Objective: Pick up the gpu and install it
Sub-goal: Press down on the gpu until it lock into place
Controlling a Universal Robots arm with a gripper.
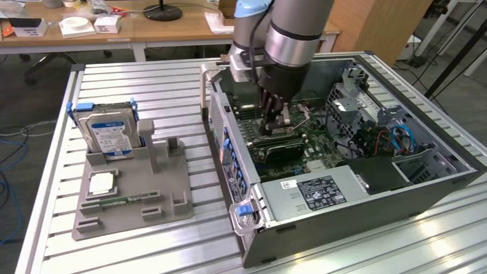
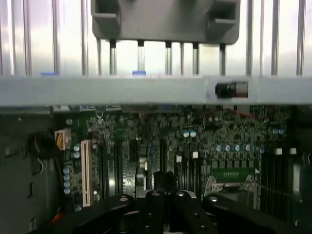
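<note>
The gpu (image 1: 280, 150) is a dark flat card standing on edge over the green motherboard (image 1: 263, 165) inside the open computer case (image 1: 320, 228). My gripper (image 1: 271, 132) reaches straight down into the case, shut on nothing. In the wrist view the black fingers (image 2: 146, 207) meet at my gripper (image 2: 165, 189), with nothing held at their tips and the motherboard (image 2: 219, 141) beyond. How deep the card sits in a slot is hidden.
A grey parts holder (image 1: 171, 194) on the exterior view's left carries a silver hard drive (image 1: 110, 134), a square chip (image 1: 101, 184) and a green memory stick (image 1: 125, 201). Drive cage and cables (image 1: 380, 137) crowd the case's far side. The case wall (image 2: 146, 90) crosses the wrist view.
</note>
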